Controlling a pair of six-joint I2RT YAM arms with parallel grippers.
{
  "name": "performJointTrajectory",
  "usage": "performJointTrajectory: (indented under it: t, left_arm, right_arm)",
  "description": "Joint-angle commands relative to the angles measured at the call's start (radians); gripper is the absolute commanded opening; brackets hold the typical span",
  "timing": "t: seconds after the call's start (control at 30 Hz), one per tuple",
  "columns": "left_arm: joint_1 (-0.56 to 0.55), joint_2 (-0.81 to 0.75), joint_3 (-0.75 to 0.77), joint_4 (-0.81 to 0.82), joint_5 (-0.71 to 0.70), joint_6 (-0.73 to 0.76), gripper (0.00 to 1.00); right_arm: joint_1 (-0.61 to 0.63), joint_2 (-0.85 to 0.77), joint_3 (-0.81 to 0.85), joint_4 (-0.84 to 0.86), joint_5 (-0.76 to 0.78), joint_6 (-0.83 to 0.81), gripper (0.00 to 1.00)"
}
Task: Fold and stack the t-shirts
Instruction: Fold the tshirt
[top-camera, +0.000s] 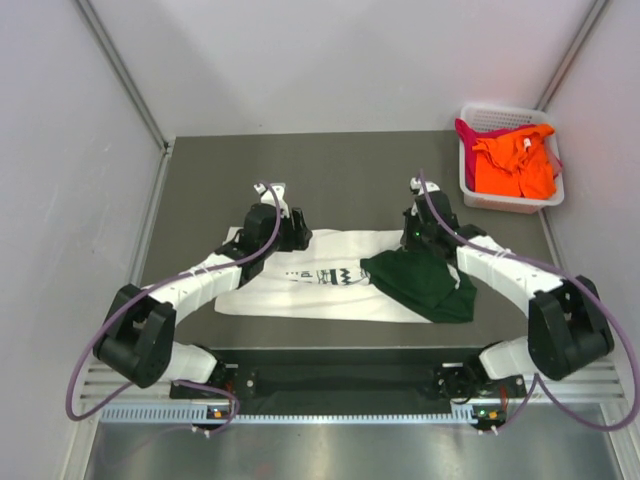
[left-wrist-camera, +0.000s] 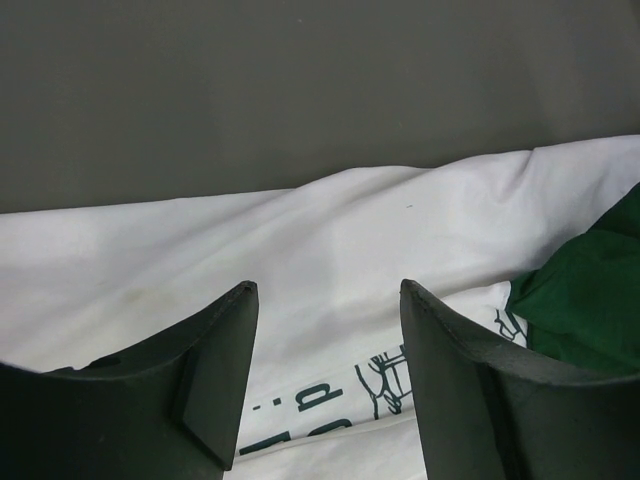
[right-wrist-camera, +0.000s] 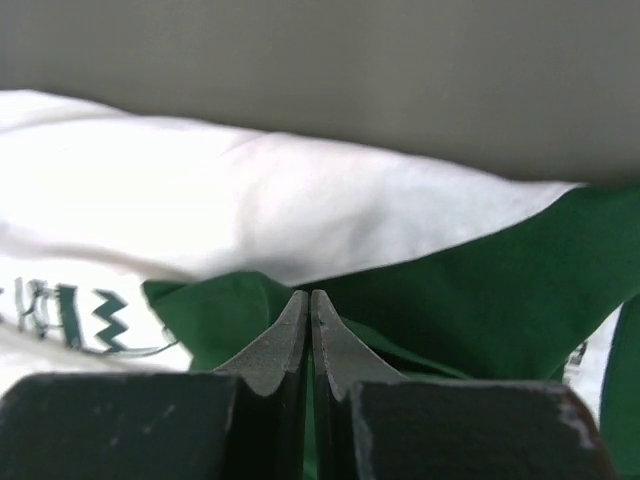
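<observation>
A white t-shirt (top-camera: 320, 292) with black print lies flat mid-table, and its dark green part (top-camera: 420, 280) is folded over on the right. My left gripper (top-camera: 287, 236) hovers open over the shirt's far left edge. In the left wrist view the left gripper (left-wrist-camera: 325, 290) has white cloth (left-wrist-camera: 300, 230) and printed letters between its fingers, touching nothing. My right gripper (top-camera: 420, 238) sits at the far edge of the green fold. Seen from the right wrist, the right gripper (right-wrist-camera: 310, 295) is shut with green cloth (right-wrist-camera: 480, 290) pinched between its jaws.
A white lattice basket (top-camera: 500, 112) stands at the back right, holding an orange t-shirt (top-camera: 515, 165) and a magenta one (top-camera: 468, 133). Grey walls enclose the dark table (top-camera: 340, 165) on the left, right and back.
</observation>
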Motion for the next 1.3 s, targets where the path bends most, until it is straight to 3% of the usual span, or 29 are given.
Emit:
performJointTrajectory:
  t: [0.0, 0.2, 0.33, 0.43, 0.47, 0.57, 0.63, 0.73, 0.83, 1.07, 1.27]
  left_arm:
    - [0.000, -0.030, 0.010, 0.046, 0.004, 0.011, 0.63]
    - [0.000, -0.063, -0.013, 0.049, 0.001, 0.010, 0.63]
    - [0.000, -0.062, -0.011, 0.041, 0.018, 0.002, 0.63]
    - [-0.001, -0.031, 0.004, 0.029, 0.030, -0.005, 0.63]
    - [-0.003, -0.022, 0.010, 0.024, 0.065, -0.007, 0.63]
    - [-0.012, 0.018, 0.036, 0.017, 0.117, -0.012, 0.64]
    - [-0.030, 0.042, 0.059, 0.001, 0.117, -0.012, 0.64]
    - [-0.072, 0.062, 0.088, -0.017, 0.094, -0.012, 0.64]
    - [-0.132, 0.090, 0.125, -0.048, 0.094, -0.050, 0.64]
    - [-0.302, 0.208, 0.226, -0.105, 0.094, -0.299, 0.63]
    - [-0.336, 0.233, 0.225, -0.108, 0.053, -0.378, 0.61]
  right_arm:
    - [0.048, -0.080, -0.045, -0.015, -0.014, 0.056, 0.01]
    - [0.190, -0.164, -0.117, -0.021, -0.002, 0.174, 0.01]
    - [0.328, -0.252, -0.157, -0.082, 0.105, 0.284, 0.06]
    - [0.430, -0.333, -0.223, -0.064, 0.113, 0.388, 0.24]
    - [0.460, -0.353, -0.237, -0.038, 0.104, 0.422, 0.42]
    - [0.464, -0.430, -0.232, -0.092, 0.118, 0.433, 0.63]
    - [0.462, -0.492, -0.205, -0.154, 0.225, 0.424, 0.64]
    - [0.424, -0.546, -0.168, -0.258, 0.329, 0.412, 0.76]
    - [0.332, -0.551, -0.163, -0.320, 0.330, 0.401, 0.74]
    - [0.163, -0.577, -0.243, -0.438, 0.362, 0.606, 0.52]
    - [0.091, -0.623, -0.280, -0.487, 0.394, 0.709, 0.55]
